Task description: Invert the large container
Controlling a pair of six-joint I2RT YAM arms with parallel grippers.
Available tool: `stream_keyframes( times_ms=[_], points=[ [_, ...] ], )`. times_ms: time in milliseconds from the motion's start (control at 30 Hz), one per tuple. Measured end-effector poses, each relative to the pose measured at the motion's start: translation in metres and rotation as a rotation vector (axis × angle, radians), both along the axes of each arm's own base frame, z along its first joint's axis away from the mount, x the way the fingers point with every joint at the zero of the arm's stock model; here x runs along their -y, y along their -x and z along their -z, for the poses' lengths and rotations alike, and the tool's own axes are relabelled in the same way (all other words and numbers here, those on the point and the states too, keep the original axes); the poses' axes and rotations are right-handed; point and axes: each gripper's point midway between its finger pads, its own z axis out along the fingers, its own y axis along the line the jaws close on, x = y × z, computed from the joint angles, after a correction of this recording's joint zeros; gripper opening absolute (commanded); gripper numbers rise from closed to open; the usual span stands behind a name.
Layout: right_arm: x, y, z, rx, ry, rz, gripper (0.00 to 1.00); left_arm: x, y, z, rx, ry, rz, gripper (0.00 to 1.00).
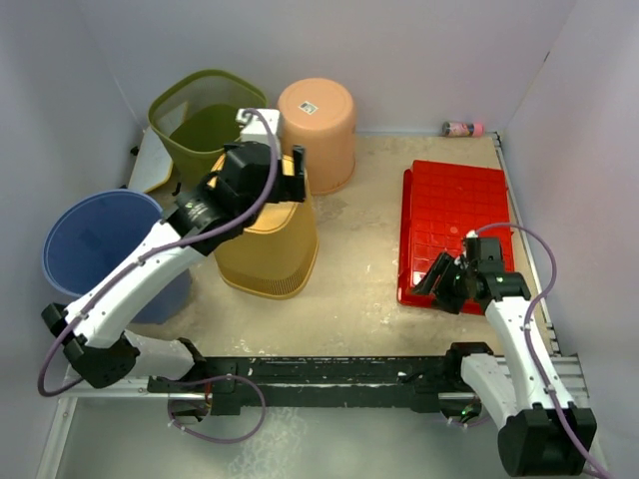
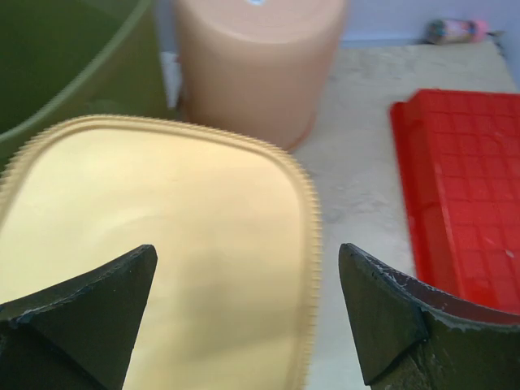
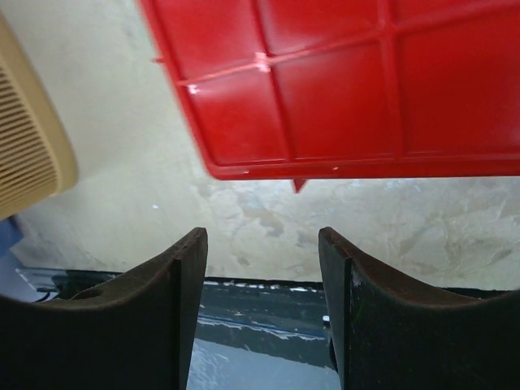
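A yellow slatted container [image 1: 270, 249] stands upside down in the middle of the table, its flat base facing up and its wider rim on the table. My left gripper [image 1: 292, 176] hovers just over that base near its far right edge. In the left wrist view the yellow base [image 2: 162, 244] fills the frame under the left gripper [image 2: 248, 260], whose jaws are spread wide with nothing between them. My right gripper [image 1: 444, 279] hangs open and empty at the near left corner of the red crate [image 1: 454, 210]; in its own view the right gripper [image 3: 262, 240] is over bare table.
An upturned peach bucket [image 1: 319, 125] stands right behind the yellow container, with a green bin [image 1: 200, 125] at the back left. A blue bucket [image 1: 95, 239] sits at the left under my left arm. A small pink bottle [image 1: 462, 129] lies by the back wall.
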Motion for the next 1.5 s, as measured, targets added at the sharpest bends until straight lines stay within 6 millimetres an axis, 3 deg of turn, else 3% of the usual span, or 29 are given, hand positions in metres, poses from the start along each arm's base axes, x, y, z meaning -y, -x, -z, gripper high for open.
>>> stream_keyframes(
  times_ms=[100,167,333,467,633,800,1033,1100,1267,1400,1500],
  points=[
    [0.001,0.008,0.022,-0.067,0.002,0.014,0.6,-0.04,-0.003,0.001,-0.001,-0.024,-0.104,0.91],
    [0.001,0.005,0.032,-0.095,0.002,0.022,0.6,-0.054,0.002,-0.001,0.001,-0.026,-0.136,0.91],
    [0.003,-0.022,0.046,-0.108,0.01,0.05,0.6,-0.075,0.012,-0.011,0.017,-0.017,-0.18,0.92],
    [0.013,-0.059,0.05,-0.077,0.051,0.087,0.6,-0.094,0.014,-0.016,0.029,-0.018,-0.233,0.93],
    [0.048,-0.109,0.042,0.004,0.071,0.207,0.6,-0.115,0.012,-0.013,0.019,-0.033,-0.295,0.93],
    [0.078,-0.129,0.028,0.063,0.083,0.291,0.6,-0.133,0.008,0.002,-0.021,-0.057,-0.349,0.93],
    [0.071,-0.139,-0.02,0.259,0.066,0.23,0.6,-0.162,-0.007,0.022,-0.096,-0.017,-0.407,0.93],
    [0.07,-0.138,-0.03,0.289,0.074,0.211,0.6,-0.157,-0.01,0.03,-0.128,0.01,-0.371,0.93],
    [0.067,-0.134,-0.037,0.288,0.081,0.172,0.59,-0.112,-0.019,0.04,-0.174,0.134,-0.171,0.92],
    [0.065,-0.132,-0.043,0.284,0.078,0.154,0.59,-0.058,-0.02,0.048,-0.213,0.302,0.016,0.91],
    [0.063,-0.135,-0.058,0.305,0.068,0.135,0.59,-0.015,-0.016,0.059,-0.252,0.33,0.125,0.91]
  ],
)
